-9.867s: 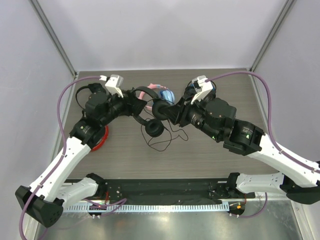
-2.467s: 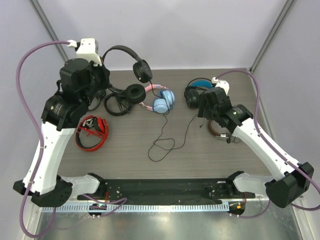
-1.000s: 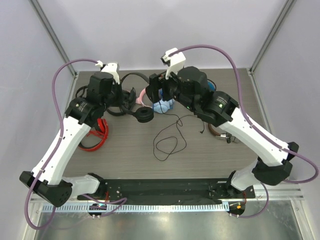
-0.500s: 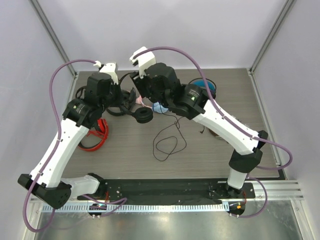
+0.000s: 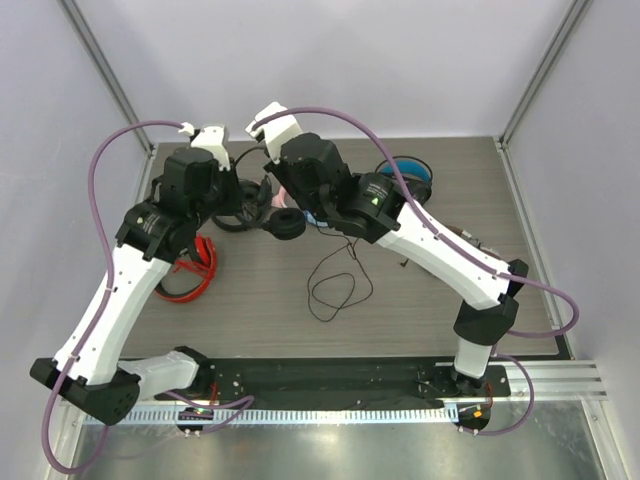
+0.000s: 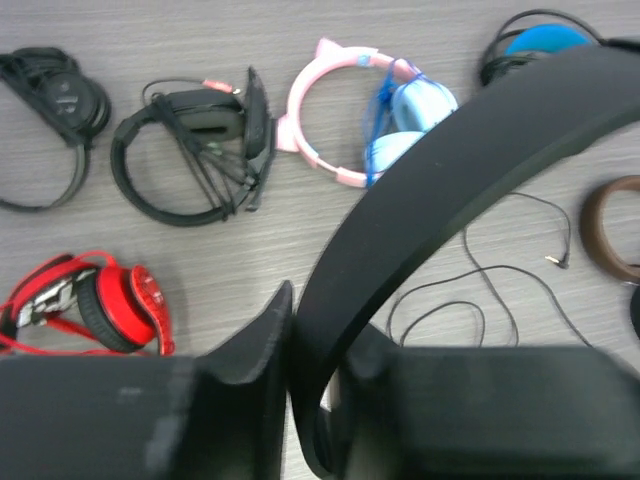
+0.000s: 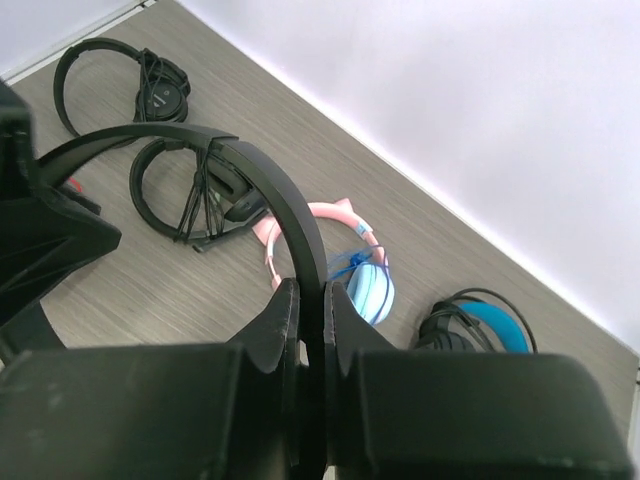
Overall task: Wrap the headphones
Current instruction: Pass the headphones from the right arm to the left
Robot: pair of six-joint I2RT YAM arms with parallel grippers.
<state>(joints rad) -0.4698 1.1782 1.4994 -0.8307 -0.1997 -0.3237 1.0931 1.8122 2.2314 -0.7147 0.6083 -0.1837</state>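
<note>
Red headphones (image 5: 185, 268): far left of the table (image 5: 420, 310), lying flat, no part of the job. 2 other black pairs (image 6: 195, 150) lie just behind them.

Left arm: rises from the near-left base, elbow high, forearm leaning toward the back of the table.

Left gripper (image 6: 310, 400): jaws narrow, the thin headband running between the fingers with no gap visible. Judged to be a steadying hold that keeps the band off the wood.

Headphones (image 5: 285, 226), slim and all black: held in the air at rear left-centre, between the 2 grippers, with 1 round earcup hanging below the band.

Cable (image 5: 335, 290): drops from the raised pair and lies in a loose loop on the table, plug (image 6: 565, 262) free. The likely reason for the raised hold is that the cable hangs clear and can be wound round the band. Winding is not yet begun.

Right gripper (image 7: 312, 300): jaws closed on the same headband, just beside the left gripper. This 2-point hold probably fixes the band or passes it across.

Right arm: stretched long from the near-right base, crossing the table diagonally to the rear left, wrist tipped down.

Pink-and-blue pair (image 6: 370, 130) and blue-lined pair (image 5: 405, 170): on the table, further right, apart from both grippers.
</note>
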